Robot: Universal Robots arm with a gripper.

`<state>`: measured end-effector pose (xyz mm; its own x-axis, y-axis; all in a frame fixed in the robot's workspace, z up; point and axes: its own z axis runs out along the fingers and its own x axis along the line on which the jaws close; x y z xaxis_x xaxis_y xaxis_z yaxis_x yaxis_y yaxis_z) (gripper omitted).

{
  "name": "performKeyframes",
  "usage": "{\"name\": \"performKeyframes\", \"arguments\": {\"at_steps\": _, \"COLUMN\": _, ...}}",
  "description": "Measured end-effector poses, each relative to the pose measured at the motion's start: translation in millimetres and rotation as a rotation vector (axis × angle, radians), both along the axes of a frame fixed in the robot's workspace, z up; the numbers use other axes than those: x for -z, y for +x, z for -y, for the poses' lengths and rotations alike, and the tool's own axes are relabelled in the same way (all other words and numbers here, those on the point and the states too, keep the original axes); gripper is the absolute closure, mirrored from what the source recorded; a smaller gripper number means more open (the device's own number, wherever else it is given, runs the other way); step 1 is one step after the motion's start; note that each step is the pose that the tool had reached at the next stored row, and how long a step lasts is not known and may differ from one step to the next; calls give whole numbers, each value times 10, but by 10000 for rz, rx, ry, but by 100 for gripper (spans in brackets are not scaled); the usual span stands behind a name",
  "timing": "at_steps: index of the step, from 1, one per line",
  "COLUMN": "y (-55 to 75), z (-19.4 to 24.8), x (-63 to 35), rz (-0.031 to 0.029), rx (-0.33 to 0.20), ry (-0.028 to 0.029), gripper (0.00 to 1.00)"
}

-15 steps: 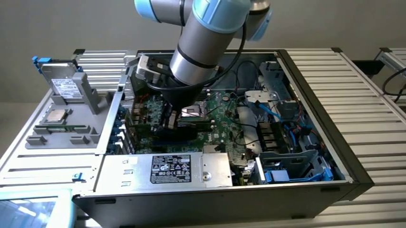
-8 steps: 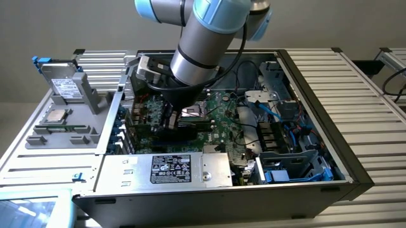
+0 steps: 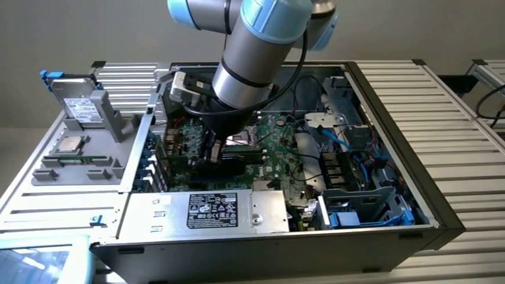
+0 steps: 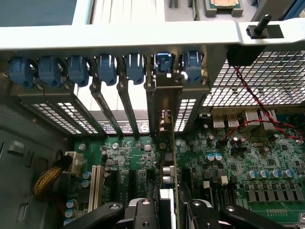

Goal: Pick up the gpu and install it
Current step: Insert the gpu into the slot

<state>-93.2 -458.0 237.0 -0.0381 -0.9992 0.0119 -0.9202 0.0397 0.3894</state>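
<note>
Gripper (image 4: 167, 212) down inside the open computer case (image 3: 442, 222), over the big green motherboard (image 3: 272, 145). Half open, jaws closed from both sides on the top edge of the gpu (image 4: 167, 157). Card held upright, on its edge, thin when seen from the wrist camera. Stood above the slots of the motherboard, between the white slot (image 4: 96, 181) and the area with many small round capacitors (image 4: 267, 174). Could not tell whether the lower edge was already in a slot or only just above it.

Metal bracket at the far end of the card reached up to the back wall of the case, in line with the row of blue clips (image 4: 107, 69). Ended just under one blue clip, near the second from the end. Beside it, several slot openings with slanted metal covers. Red wires (image 4: 257, 102) across the metal grill near the rear ports.

In the exterior view, arm (image 3: 252, 65) came down from above and hid most of the card. Power supply with black label (image 3: 211, 210) at the near edge of the case. Blue cables (image 3: 335, 139) toward the exterior view's right. Outside the case, on the exterior view's left, grey tray (image 3: 55, 177) with a processor chip (image 3: 70, 144) on it.
</note>
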Motion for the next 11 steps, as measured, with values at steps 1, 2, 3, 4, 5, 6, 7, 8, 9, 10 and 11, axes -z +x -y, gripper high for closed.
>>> {"name": "performKeyframes", "arguments": {"at_steps": 1, "y": 1, "z": 0, "x": -1, "rz": -2, "rx": -38, "ry": -2, "gripper": 72}}
{"name": "performKeyframes", "arguments": {"at_steps": 2, "y": 1, "z": 1, "x": -3, "rz": -5, "rx": -60, "ry": -6, "gripper": 72}}
{"name": "performKeyframes", "arguments": {"at_steps": 3, "y": 1, "z": 1, "x": -3, "rz": -5, "rx": -69, "ry": -8, "gripper": 72}}
{"name": "performKeyframes", "arguments": {"at_steps": 4, "y": 1, "z": 1, "x": -4, "rz": -5, "rx": -70, "ry": -9, "gripper": 72}}
{"name": "performKeyframes", "arguments": {"at_steps": 5, "y": 2, "z": -1, "x": -4, "rz": -5, "rx": -73, "ry": -9, "gripper": 72}}
{"name": "performKeyframes", "arguments": {"at_steps": 6, "y": 2, "z": -6, "x": -5, "rz": -6, "rx": -74, "ry": -12, "gripper": 72}}
{"name": "performKeyframes", "arguments": {"at_steps": 7, "y": 3, "z": -10, "x": -4, "rz": -5, "rx": -73, "ry": -11, "gripper": 72}}
{"name": "performKeyframes", "arguments": {"at_steps": 8, "y": 3, "z": -10, "x": -4, "rz": -5, "rx": -73, "ry": -9, "gripper": 72}}
{"name": "performKeyframes", "arguments": {"at_steps": 9, "y": 3, "z": -11, "x": -4, "rz": -5, "rx": -74, "ry": -9, "gripper": 72}}
{"name": "performKeyframes", "arguments": {"at_steps": 10, "y": 2, "z": -11, "x": -3, "rz": -5, "rx": -72, "ry": -9, "gripper": 72}}
{"name": "performKeyframes", "arguments": {"at_steps": 11, "y": 2, "z": -11, "x": -2, "rz": -5, "rx": -72, "ry": -9, "gripper": 72}}
